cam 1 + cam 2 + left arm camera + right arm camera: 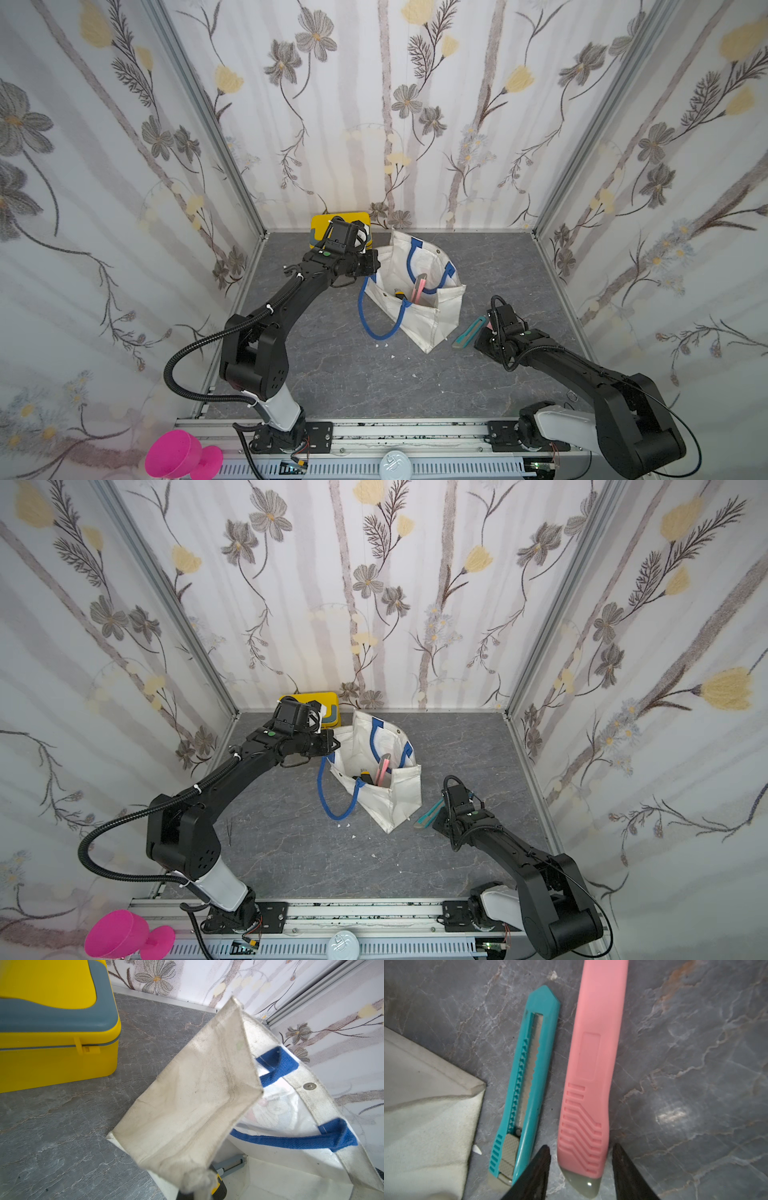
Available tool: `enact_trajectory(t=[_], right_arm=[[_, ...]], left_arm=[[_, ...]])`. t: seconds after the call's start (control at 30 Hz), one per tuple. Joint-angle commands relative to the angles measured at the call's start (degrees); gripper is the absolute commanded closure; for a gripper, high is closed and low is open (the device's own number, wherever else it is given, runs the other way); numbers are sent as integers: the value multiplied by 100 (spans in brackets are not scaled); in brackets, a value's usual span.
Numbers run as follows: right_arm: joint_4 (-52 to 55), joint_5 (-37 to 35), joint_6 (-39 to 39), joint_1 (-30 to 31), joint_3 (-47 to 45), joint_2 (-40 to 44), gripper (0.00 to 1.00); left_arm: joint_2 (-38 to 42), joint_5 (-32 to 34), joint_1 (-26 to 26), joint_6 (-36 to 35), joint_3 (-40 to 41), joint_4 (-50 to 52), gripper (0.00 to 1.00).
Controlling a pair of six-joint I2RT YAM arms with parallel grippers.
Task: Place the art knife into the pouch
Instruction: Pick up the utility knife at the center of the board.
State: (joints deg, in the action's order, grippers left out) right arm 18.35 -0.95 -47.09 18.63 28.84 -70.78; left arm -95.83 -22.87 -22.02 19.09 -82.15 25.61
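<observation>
Right now the R gripper has its jaws apart, straddling the ribbed butt end of the pink art knife, which lies flat on the desk. Thin gaps show on both sides, so nothing's clamped yet. The L gripper is pinched shut on the pouch rim, holding the mouth open.

Risks, as I judge them:
- The teal art knife lies parallel, just beside the R gripper's pouch-side jaw, w/ that jaw tip over the narrow gap btwn the two knives. Closing could nudge or trap the teal one, giving a double pick or a skewed grip.
- The grip is at the very end, not mid-body. The knife is long, smooth plastic, so it prob. droops or pivots on lift and may slip out.
- The pouch stands beyond the teal knife from the R gripper. Its mouth already holds another pink knife and a blue rope handle. A tilted knife could catch there and drop outside.
- If the L gripper's hold on the soft canvas slips, the mouth sags shut.
</observation>
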Motion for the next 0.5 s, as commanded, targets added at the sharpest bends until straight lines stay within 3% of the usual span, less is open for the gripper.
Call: enact_trajectory(t=[0.0, 0.13, 0.47], right_arm=[[90, -27, -97, 17, 13, -117, 52], [130, -77, -72, 24, 26, -240, 61], [143, -92, 33, 22, 56, -400, 71]], left_arm=[[36, -33, -4, -19, 6, -47, 100], [38, -16, -4, -20, 6, -47, 100], [32, -20, -8, -20, -3, -47, 100]])
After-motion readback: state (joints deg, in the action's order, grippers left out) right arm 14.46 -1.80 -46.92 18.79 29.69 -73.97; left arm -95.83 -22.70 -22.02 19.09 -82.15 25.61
